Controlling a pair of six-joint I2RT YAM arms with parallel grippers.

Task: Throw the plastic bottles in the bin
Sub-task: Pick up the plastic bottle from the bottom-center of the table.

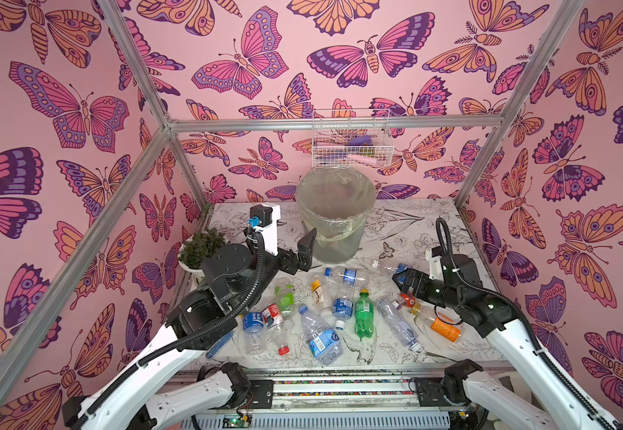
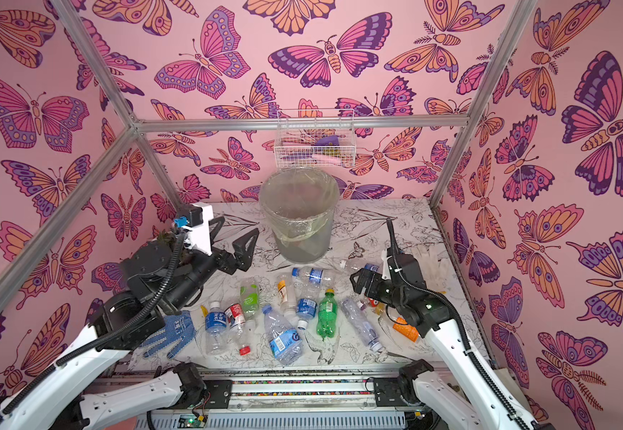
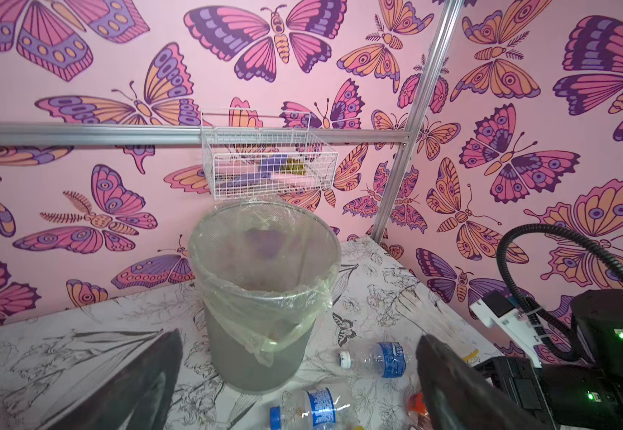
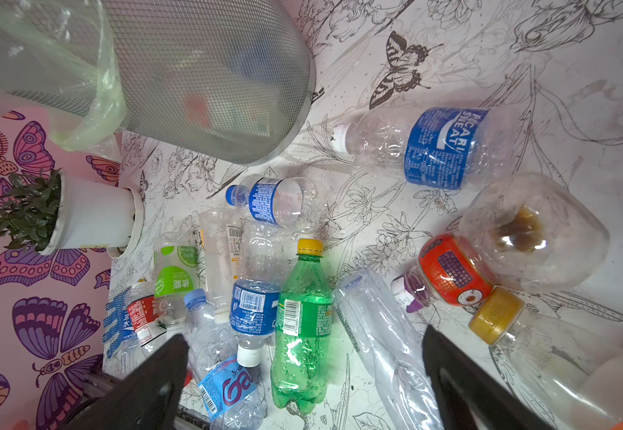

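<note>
Several plastic bottles lie scattered on the flower-printed table, among them a green one (image 1: 363, 312) (image 4: 302, 327), a clear one with a blue label (image 3: 377, 359) (image 4: 432, 149) and an orange-labelled one (image 1: 444, 329). The bin (image 1: 334, 212) (image 2: 298, 212) (image 3: 265, 290), a round grey mesh bucket lined with a thin bag, stands upright behind them at the back centre. My left gripper (image 1: 300, 253) (image 3: 298, 338) hangs open and empty high above the table, in front of the bin's left side. Open and empty too, my right gripper (image 1: 399, 284) (image 4: 304, 335) hovers over the right side of the bottle pile.
A white pot with a green plant (image 1: 200, 249) stands at the table's left edge. A white wire basket (image 1: 350, 145) hangs on the back wall above the bin. A blue dotted glove (image 2: 174, 333) lies front left, pale gloves (image 2: 429, 257) at the right.
</note>
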